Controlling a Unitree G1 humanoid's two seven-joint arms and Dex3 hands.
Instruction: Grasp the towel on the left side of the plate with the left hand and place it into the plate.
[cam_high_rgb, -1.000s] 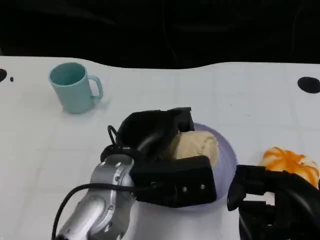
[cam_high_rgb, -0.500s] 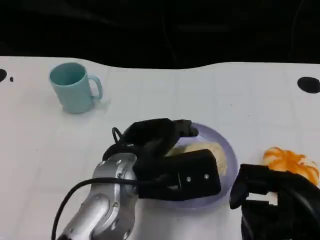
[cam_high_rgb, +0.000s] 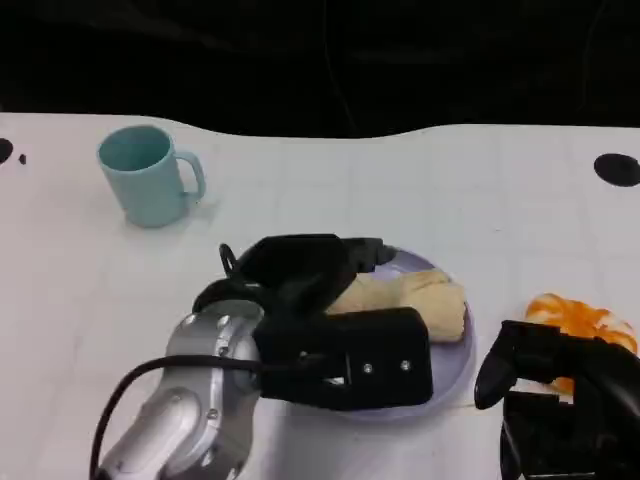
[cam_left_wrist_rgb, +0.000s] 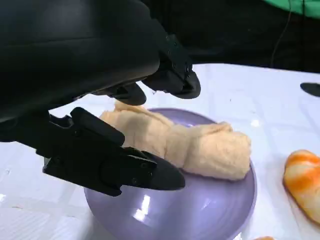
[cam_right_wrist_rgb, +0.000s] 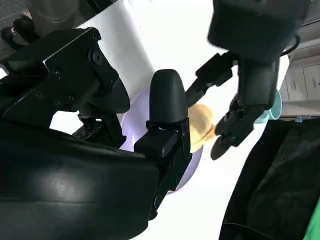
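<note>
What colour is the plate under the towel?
The plate is pale purple, seen best in the left wrist view, beneath the beige towel.

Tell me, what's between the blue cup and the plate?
Bare white table and part of a black hand, in the head view. The cup stands far left; the plate holds the towel.

Soft, nubbly cloth towel (cam_left_wrist_rgb: 200, 147) on a glossy plastic plate (cam_left_wrist_rgb: 210, 212); matt black left hand (cam_high_rgb: 330, 320); smooth white surface (cam_high_rgb: 400, 180).
</note>
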